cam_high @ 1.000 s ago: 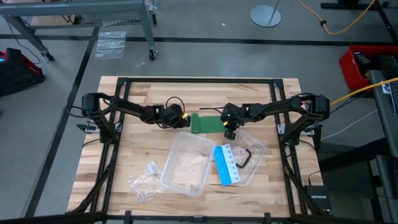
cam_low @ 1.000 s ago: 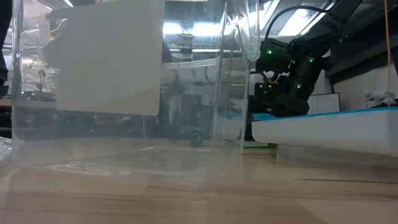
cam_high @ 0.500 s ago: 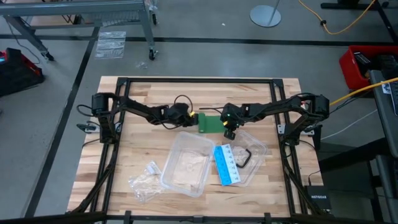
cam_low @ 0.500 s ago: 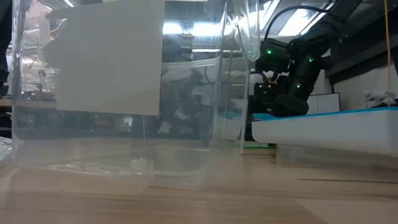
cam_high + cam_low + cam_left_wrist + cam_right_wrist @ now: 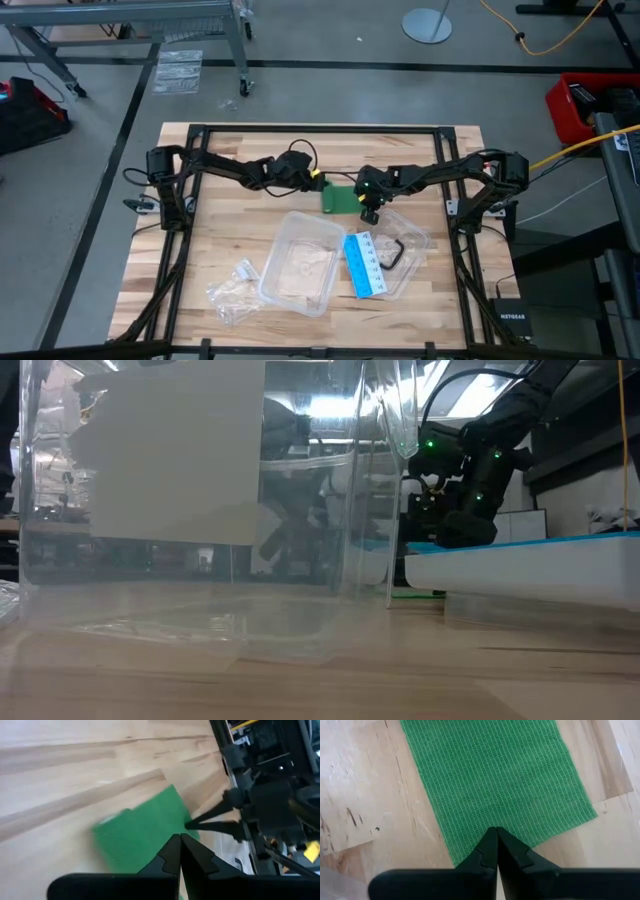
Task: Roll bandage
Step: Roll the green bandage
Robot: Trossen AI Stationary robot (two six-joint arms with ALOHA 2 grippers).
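Note:
The dark green bandage (image 5: 340, 199) lies as a short strip with its left end rolled up on the wooden table between the two arms, and in the left wrist view the bandage (image 5: 145, 835) shows a paler band along its far edge. My left gripper (image 5: 320, 186) is shut above the strip's left end. My right gripper (image 5: 367, 213) is shut, and its tips stand on the strip's right end. In the low view only a thin green line of the bandage (image 5: 415, 594) shows under the right arm. My left gripper (image 5: 180, 837) has its shut fingertips in the air above the bandage's left end (image 5: 167, 827), slanting down from the table's left. The fingers hold nothing. My right gripper (image 5: 496, 831) presses its shut fingertips down on the bandage's right end (image 5: 485, 827), close to the end's edge. It comes steeply from above. That end lies flat on the table.
A clear plastic container (image 5: 300, 262) stands near the table's front. Beside it are a blue-and-white card (image 5: 364, 265), a clear lid (image 5: 412, 240) with a black piece on it, and a crumpled wrapper (image 5: 235, 290) at the front left. A dark frame (image 5: 320, 130) runs around the tabletop.
My left gripper has gone toward the table's right, rising a little and turning. The strip now shows clearly shorter from above. Its right end has stayed under my right gripper.

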